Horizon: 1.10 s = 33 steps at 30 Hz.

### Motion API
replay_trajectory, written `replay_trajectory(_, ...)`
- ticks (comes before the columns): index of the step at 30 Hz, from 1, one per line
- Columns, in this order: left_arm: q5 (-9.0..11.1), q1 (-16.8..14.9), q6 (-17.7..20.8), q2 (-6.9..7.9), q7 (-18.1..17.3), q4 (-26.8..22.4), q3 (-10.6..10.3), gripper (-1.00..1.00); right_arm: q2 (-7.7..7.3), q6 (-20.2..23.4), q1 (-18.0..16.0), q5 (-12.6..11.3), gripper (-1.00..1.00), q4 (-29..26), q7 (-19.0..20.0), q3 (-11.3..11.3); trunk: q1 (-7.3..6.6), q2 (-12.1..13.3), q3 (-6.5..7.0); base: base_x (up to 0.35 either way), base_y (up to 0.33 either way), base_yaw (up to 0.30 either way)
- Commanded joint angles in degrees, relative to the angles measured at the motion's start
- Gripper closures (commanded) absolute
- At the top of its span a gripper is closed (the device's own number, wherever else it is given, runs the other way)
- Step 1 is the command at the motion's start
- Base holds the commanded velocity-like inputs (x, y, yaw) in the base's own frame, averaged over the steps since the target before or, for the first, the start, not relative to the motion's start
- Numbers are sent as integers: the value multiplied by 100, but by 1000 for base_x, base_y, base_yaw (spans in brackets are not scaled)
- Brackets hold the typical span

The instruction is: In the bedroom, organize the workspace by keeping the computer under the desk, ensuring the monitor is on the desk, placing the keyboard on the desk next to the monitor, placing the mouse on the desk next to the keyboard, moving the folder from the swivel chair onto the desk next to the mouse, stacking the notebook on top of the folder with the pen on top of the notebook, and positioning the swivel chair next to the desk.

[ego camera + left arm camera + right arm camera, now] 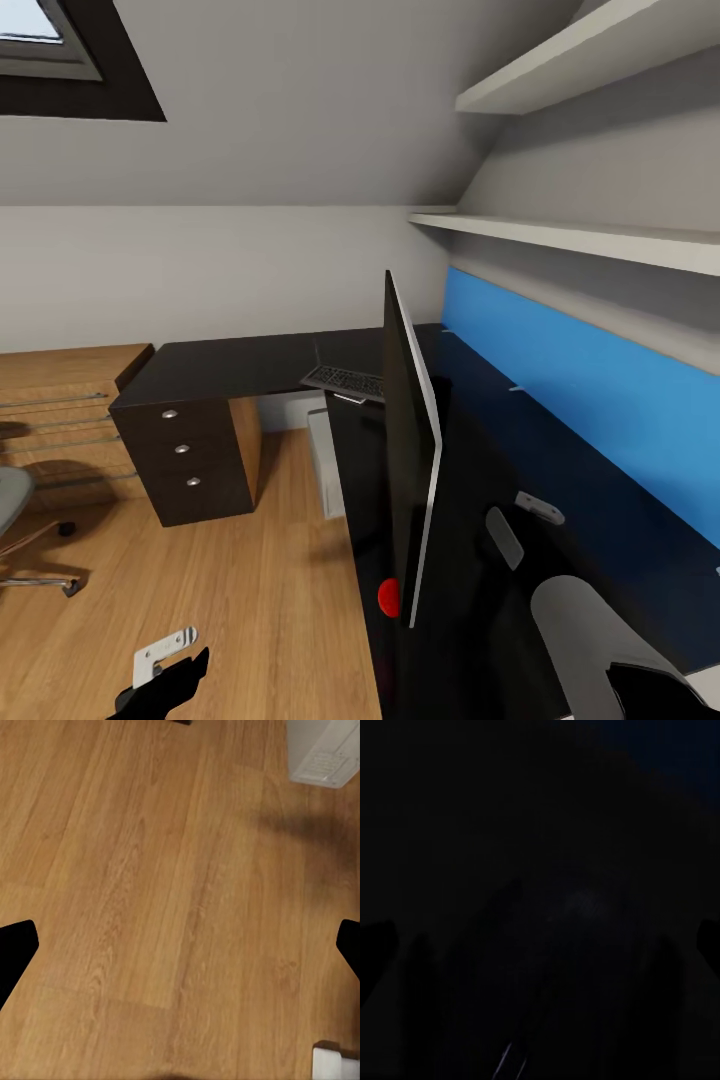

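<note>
The monitor (408, 450) stands on the desk (250, 365), seen edge-on from the head view, its black screen face turned toward the room and its silver rim catching light, with a small red spot low at its foot. Beyond it, near the inner corner of the L, one keyboard (345, 381) lies on the desk with its near corner overhanging the edge. Under the desk, beside the drawer unit, a pale slab of the computer (325, 462) shows; the left wrist view gives its vented grey corner (322, 754) resting on the wooden floor (150, 907), which the head view cannot resolve. The drawer unit (190, 460) carries three silver knobs, counted top to bottom. A blue back panel (580, 390) runs along the desk under two white shelves (590, 240). At the head view's left edge part of the chair (20, 520) shows, grey seat and chrome legs with castors. The left gripper (180, 952) hangs over bare floor with its dark fingertips wide apart at the frame's two sides. The right wrist view is almost wholly dark; the right gripper's (540, 945) faint tips appear spread at either edge, close above the black desk surface, holding nothing that can be made out.
</note>
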Motion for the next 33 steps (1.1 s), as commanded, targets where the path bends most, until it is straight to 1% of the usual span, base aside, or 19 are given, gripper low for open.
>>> replay_trajectory(1, 60, -2, 24, 2, 35, -13, -5, -100, 4, 65, -2, -34, -100, -14, -23, -13, 0, -4, -6, 0, 0, 0)
replay_trajectory(22, 60, -2, 24, 2, 35, -14, -5, -100, 4, 109, -2, -30, -100, -15, -29, -17, 0, -4, -6, 0, 0, 0)
replay_trajectory(26, 60, -2, 22, 2, 35, -14, -5, -100, -3, 246, -2, -29, -100, -15, -27, -20, 0, -4, -6, 0, 0, 0)
replay_trajectory(27, 60, -2, 23, 2, 35, -14, -5, -100, -4, 379, -4, -32, -100, -15, -24, -21, 0, -4, -6, 0, 0, 0)
replay_trajectory(33, 60, -2, 26, 2, 35, -14, -5, -100, -21, 481, -10, -35, -100, -15, -23, -22, 0, -4, -6, 0, 0, 0)
